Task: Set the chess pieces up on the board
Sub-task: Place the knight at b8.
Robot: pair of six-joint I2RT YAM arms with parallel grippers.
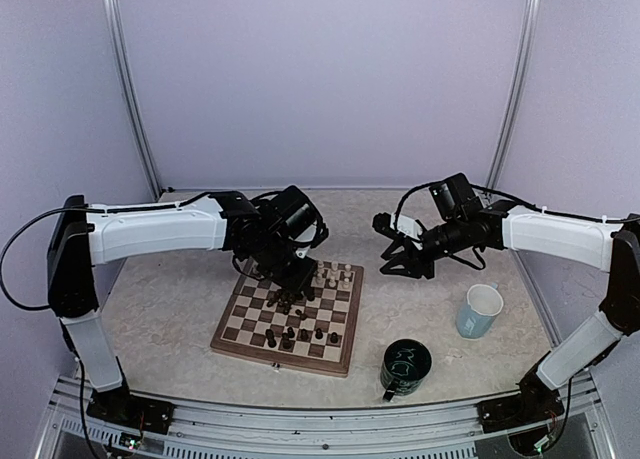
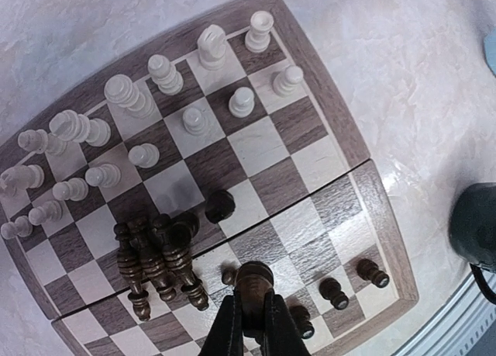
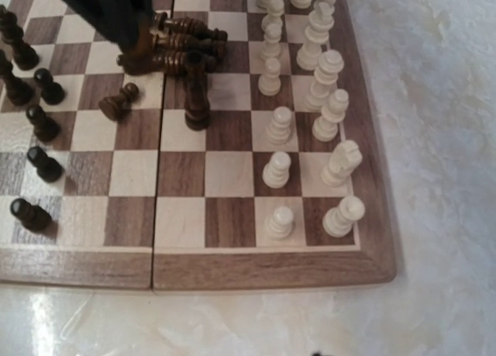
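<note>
The board (image 1: 238, 327) lies centre-left in the scene; cream chess pieces (image 2: 194, 122) stand in two rows at its far end, dark ones lie heaped mid-board; the left gripper (image 2: 252, 313) is pinched tight on a dark piece (image 2: 254, 278) over the middle of the board; the right gripper (image 1: 388, 247) hovers right of the board, jaws spread, holding nothing.

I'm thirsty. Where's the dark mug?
In the top view, the dark mug stands near the front edge, just right of the board's near corner, with the pale mug farther right.
</note>
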